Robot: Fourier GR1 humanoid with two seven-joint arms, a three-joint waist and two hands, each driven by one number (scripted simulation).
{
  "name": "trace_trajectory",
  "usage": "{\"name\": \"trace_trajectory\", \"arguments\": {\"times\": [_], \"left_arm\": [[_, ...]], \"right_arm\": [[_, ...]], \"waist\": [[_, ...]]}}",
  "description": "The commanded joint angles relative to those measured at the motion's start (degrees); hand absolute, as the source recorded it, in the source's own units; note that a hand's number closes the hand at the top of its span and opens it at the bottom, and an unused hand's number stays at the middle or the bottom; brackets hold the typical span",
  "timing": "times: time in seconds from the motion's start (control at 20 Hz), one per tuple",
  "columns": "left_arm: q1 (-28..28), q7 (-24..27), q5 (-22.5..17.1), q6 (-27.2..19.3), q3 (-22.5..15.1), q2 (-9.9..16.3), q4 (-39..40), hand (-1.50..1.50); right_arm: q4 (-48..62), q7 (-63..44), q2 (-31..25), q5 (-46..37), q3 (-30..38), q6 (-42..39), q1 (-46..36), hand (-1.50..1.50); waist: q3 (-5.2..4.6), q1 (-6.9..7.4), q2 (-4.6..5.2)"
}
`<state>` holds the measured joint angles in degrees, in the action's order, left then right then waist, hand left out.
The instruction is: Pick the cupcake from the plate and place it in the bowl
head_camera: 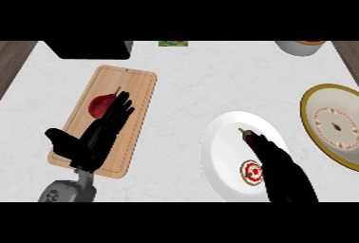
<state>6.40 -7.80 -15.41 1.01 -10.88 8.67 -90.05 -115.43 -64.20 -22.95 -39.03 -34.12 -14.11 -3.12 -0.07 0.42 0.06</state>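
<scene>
At lower right, the right hand (284, 173) lies over the white plate (224, 142), fingers straight beside the cupcake (251, 171). The left hand (98, 133), fingers spread, rests at left.

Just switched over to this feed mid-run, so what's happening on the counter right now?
The right hand is stretched over the white plate, right beside the cupcake, which still sits on the plate next to a small eggplant. Nothing has been lifted yet. The bowl waits at the counter's right edge. The left hand rests open over the cutting board, partly covering a red fruit.
</scene>
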Motion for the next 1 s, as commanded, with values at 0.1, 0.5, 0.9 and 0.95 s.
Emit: {"name": "trace_trajectory", "arguments": {"times": [0.1,0.5,0.9,0.95], "left_arm": [[0.79,-0.48,0.35,0.16,0.84,-0.77,1.38,0.0],[1.3,-2.31,0.54,0.42,1.96,-0.96,-0.7,0.0],[-1.62,1.38,4.01,0.76,0.29,-3.6,0.7,0.0],[-0.92,0.56,0.96,3.49,3.43,-1.17,1.45,0.0]], "right_arm": [[0.79,-9.67,4.38,-3.6,-1.66,-5.9,-1.4,-1.5],[8.84,-1.92,5.88,-7.64,1.91,-3.86,-0.22,-1.5],[9.68,0.36,10.53,-12.94,1.84,-3.62,2.87,-1.5],[12.96,-0.25,12.46,-13.88,2.51,-3.51,0.29,-1.5]], "waist": [[0.02,-0.46,-0.11],[0.06,-0.38,-0.09],[0.06,-0.51,-0.1],[0.05,-0.37,-0.06]]}}
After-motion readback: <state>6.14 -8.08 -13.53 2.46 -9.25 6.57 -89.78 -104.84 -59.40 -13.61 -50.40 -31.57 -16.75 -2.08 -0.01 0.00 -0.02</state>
